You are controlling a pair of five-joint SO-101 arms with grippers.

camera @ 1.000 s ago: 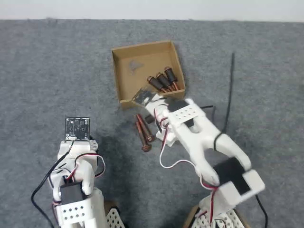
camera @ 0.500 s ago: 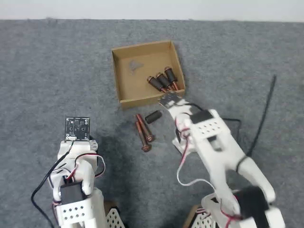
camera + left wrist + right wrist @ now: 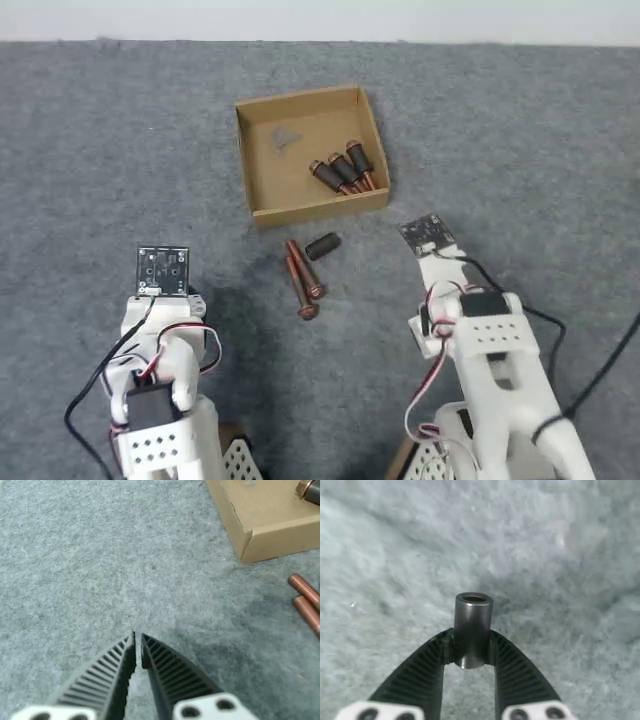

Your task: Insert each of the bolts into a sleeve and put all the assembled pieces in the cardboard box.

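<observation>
Carpet (image 3: 100, 150), grey, lies under both arms.

I see the left gripper (image 3: 138, 639) low over bare carpet. Its jaws are drawn in to a hairline gap at the tips, with nothing between them.

Ahead of it and off to its right stands the cardboard box (image 3: 262, 175). The box's near corner (image 3: 260, 527) shows in the left wrist view. I count three assembled pieces (image 3: 345, 167) lying side by side inside the box, against the wall farthest from the left gripper. Their dark sleeves point away from the arms.

Between the box and the arms, right of the left gripper, two bare bolts (image 3: 300, 275) lie close alongside each other on the carpet. Their heads are toward the arms. Their threaded ends (image 3: 306, 600) show in the left wrist view.

A loose sleeve (image 3: 322, 246) lies on its side just beyond the bolts, near the box's front wall but apart from it.

Further right, the right gripper (image 3: 471, 647) hangs over bare carpet. The loose sleeve and the bolts are off to its left, and the box is ahead and to its left. Its jaws are clamped on a second sleeve (image 3: 473, 612), pinched near one end. The open bore end sticks out past the fingertips (image 3: 447, 642).
</observation>
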